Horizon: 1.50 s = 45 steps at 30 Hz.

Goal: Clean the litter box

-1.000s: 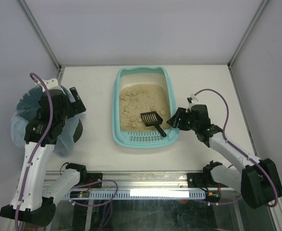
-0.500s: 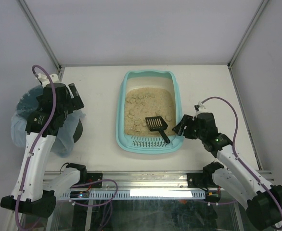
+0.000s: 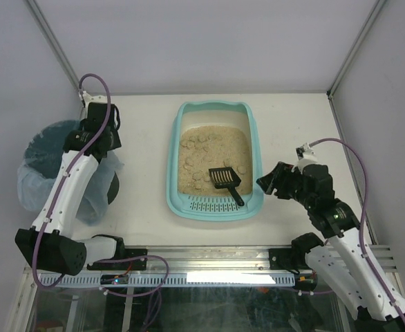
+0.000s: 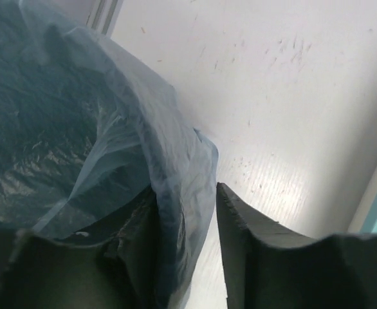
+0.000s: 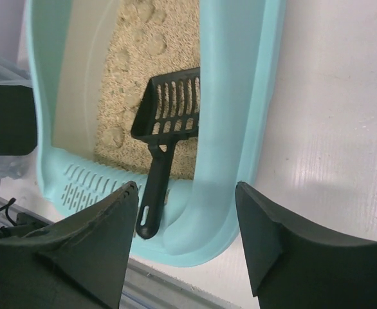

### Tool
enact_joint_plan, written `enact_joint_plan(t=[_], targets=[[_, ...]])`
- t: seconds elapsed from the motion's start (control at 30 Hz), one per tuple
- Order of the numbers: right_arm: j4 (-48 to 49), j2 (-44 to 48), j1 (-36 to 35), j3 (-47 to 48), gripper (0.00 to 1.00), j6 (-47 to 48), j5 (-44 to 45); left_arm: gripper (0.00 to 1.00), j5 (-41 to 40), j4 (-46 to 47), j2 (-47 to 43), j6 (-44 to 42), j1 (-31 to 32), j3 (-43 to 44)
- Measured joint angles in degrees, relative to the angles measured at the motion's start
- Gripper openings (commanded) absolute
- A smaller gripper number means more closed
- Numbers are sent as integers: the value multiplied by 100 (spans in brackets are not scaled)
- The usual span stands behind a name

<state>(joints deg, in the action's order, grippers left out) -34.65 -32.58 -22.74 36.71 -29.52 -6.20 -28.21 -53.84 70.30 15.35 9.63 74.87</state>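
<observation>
The box [image 3: 173, 180] sits on the table [image 3: 140, 138] with the scoop [image 3: 224, 180] lying in it; the spread right fingers [image 5: 98, 238] could bump its rim reaching in, and the left fingers [image 4: 253, 257], part-spread astride the bag [image 4: 79, 129] edge, could tear it.

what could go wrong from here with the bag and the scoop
1. The left gripper has its fingers on either side of the bag liner's edge at the bin. Closing and pulling could tear the thin film or drag it off the bin.
2. The right gripper is open outside the litter box, whose wall stands between it and the scoop. Reaching over could bump the box and spill litter.
</observation>
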Motion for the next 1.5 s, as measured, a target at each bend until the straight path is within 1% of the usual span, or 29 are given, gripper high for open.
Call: enact_joint_plan(t=[0.13, 0.2, 0.27, 0.43, 0.53, 0.6, 0.67, 0.87, 0.97, 1.23, 1.27, 1.37, 1.43, 1.47, 1.5], targets=[[-238, 361, 0, 234, 65, -61, -2, 13, -31, 273, 203, -229, -39, 33], [-299, 511, 0, 313, 65, -87, -4, 5, 4, 380, 262, -341, -63, 118], [-341, 603, 0, 400, 65, -105, -2, 0, 74, 474, 339, -411, -72, 212], [-472, 610, 0, 518, 66, -87, 2, 0, 695, 752, 688, -656, -70, 496], [-560, 610, 0, 518, 67, -63, 7, 0, 1217, 942, 859, -791, -59, 538], [-601, 608, 0, 518, 67, -37, 7, 0, 1408, 1049, 931, -866, -2, 549], [-616, 601, 0, 518, 67, -22, 9, 0, 1497, 1128, 1003, -925, 155, 570], [-623, 599, 0, 505, 67, 4, 11, 0, 1670, 1462, 1384, -1023, 933, 793], [-614, 592, 0, 472, 68, 4, 7, 0, 1829, 1556, 1526, -1043, 1130, 896], [-595, 520, 0, 385, 68, 4, -7, 0, 1971, 1633, 1886, -1071, 1419, 1237], [-597, 514, 0, 376, 68, 4, -7, 4, 1985, 1639, 1934, -1086, 1484, 1281], [-592, 496, 0, 369, 69, 2, -7, 22, 2017, 1665, 2070, -1182, 1698, 1414], [-595, 496, 0, 369, 73, 2, -4, 43, 1991, 1674, 2122, -1167, 1764, 1456], [-595, 496, 0, 369, 75, 4, -4, 52, 2015, 1714, 2138, -1132, 1773, 1458], [-599, 494, 0, 369, 76, 2, 0, 58, 2037, 1762, 2153, -1128, 1781, 1460]])
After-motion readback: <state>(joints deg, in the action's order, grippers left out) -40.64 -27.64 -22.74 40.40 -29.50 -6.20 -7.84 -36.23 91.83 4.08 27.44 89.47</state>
